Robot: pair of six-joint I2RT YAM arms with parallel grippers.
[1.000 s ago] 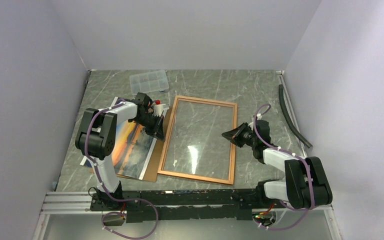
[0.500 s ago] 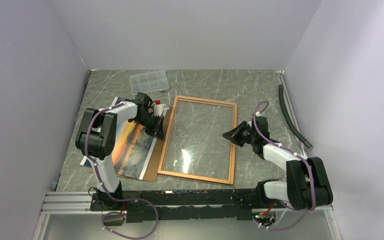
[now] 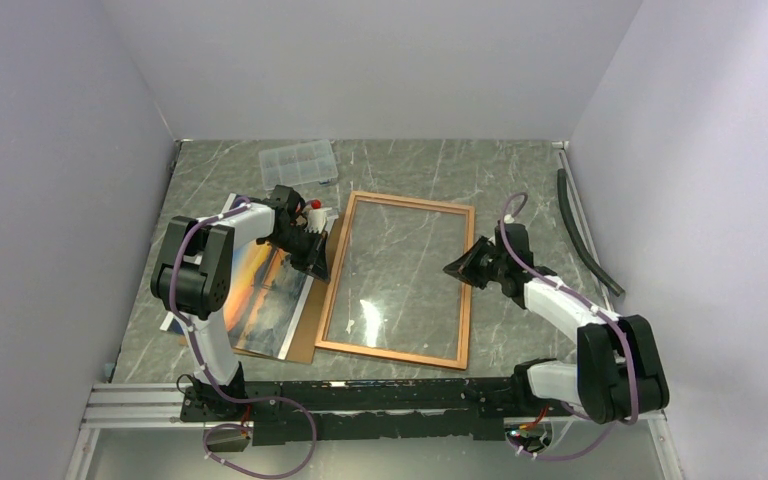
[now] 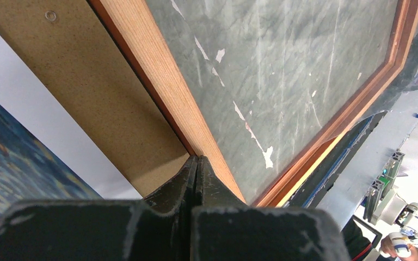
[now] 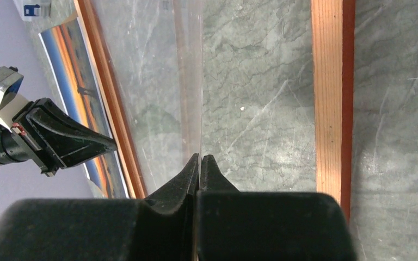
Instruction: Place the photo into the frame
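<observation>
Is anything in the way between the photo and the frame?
Yes. The left gripper, shut, sits right between the photo and the frame, at the frame's left rail. The right gripper also pokes in over the frame's right rail.

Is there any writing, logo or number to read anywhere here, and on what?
None can be read.
The photo, the frame, its clear pane and the compartment box show no lettering.
A small blue mark at the right wrist view's top corner: too blurred to read.
</observation>
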